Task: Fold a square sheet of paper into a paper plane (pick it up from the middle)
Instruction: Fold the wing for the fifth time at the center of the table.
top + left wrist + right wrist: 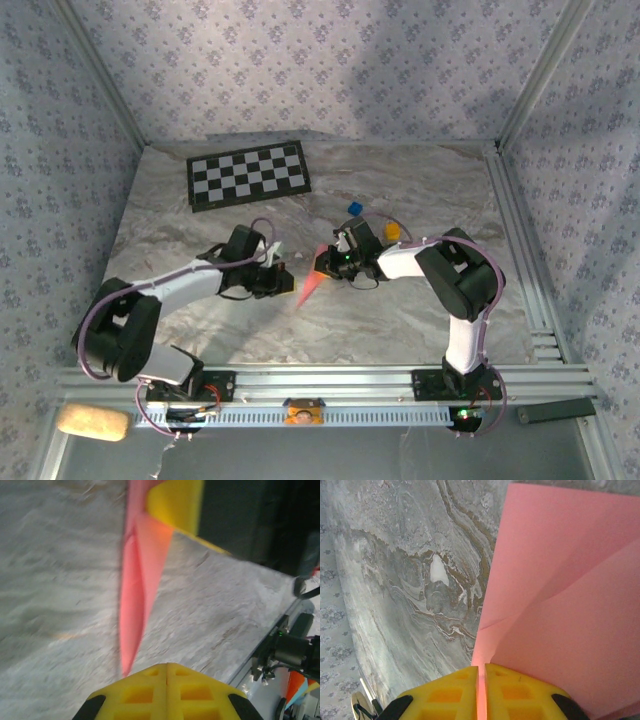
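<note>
The square sheet of paper is folded into a slim salmon-pink paper plane [308,287] with a centre crease, resting on the marble table [400,310] at its middle. My right gripper [331,262] is shut on its wide end, and the pink sheet [560,580] runs between the yellow fingers at the right gripper [481,669]. The plane's sharp tip [131,610] points toward my left gripper [167,666], which is shut with nothing between its fingers. In the top view the left gripper [287,279] sits just left of the tip, apart from it.
A black-and-white checkerboard mat [248,173] lies at the back left. A small blue block [354,208] and a yellow block [393,231] lie behind the right gripper. Metal rails [340,385] run along the near edge and the right side.
</note>
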